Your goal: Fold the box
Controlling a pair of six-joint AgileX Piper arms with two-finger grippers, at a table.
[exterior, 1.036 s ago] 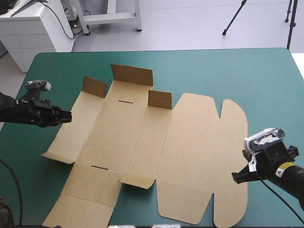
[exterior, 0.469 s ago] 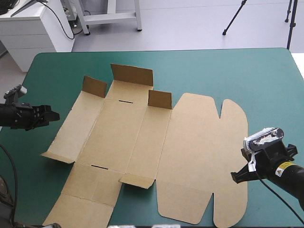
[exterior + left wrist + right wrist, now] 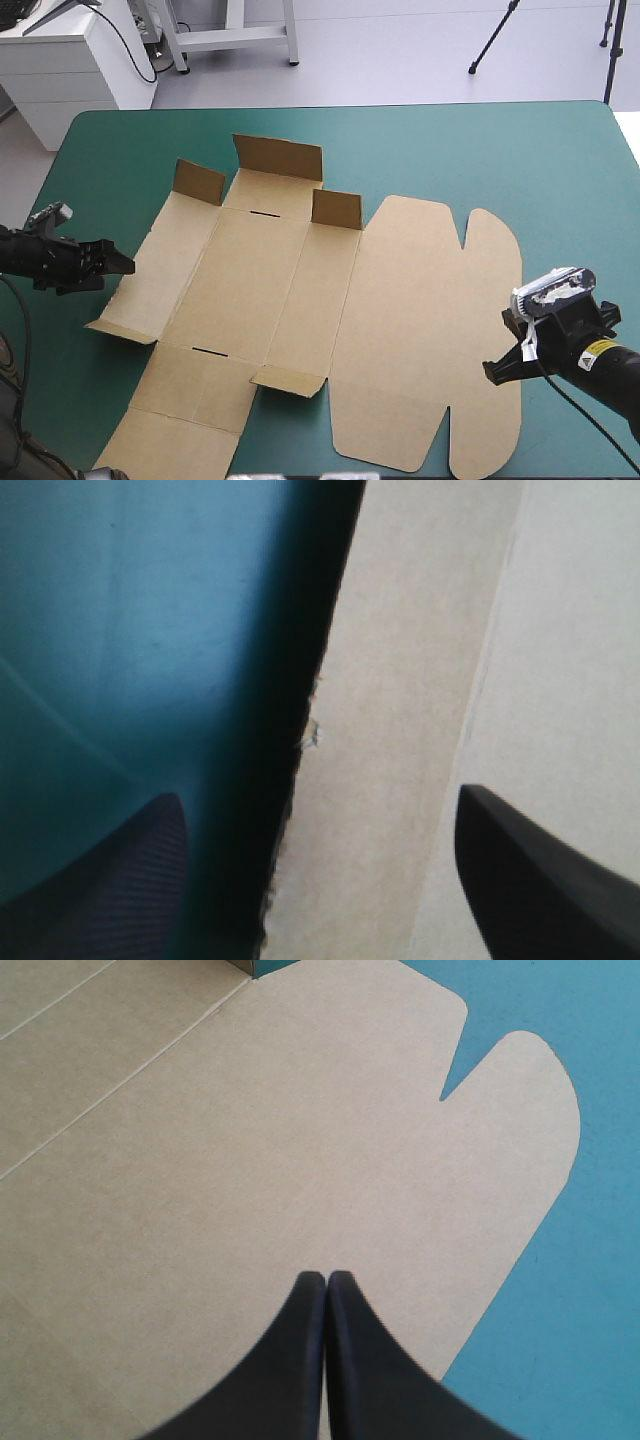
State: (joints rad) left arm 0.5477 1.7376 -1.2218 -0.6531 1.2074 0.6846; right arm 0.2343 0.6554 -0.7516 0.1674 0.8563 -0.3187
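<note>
- Barely begun, by the look of it: brown cut sheet of corrugated board, the box (image 3: 300,300), spread open across the middle of the teal-green counter (image 3: 500,150) and reaching to its near edge.
- Done so far: three short flaps (image 3: 278,158) standing up along the sheet's far side; a fourth small flap (image 3: 288,380) toward the near edge lifted only slightly.
- Lying flat: the wide lid panel (image 3: 430,330) with its two rounded lobes, toward the counter's right edge, and the long side panels.
- Left gripper (image 3: 318,793) at the counter's left edge, black fingers wide apart and gripping nothing; the sheet's slightly lifted left edge running between them, dark shadow beneath.
- Right gripper (image 3: 326,1278) toward the near right corner, over the lid panel's rounded end; fingers pressed together into one point, nothing held; well clear of the board.
- Left to do, judging from the layout: raise the side walls, tuck the flaps in, stand the remaining walls up into an open tray.
- Likely step in hand: taking hold of the left panel's edge to lift that wall.
</note>
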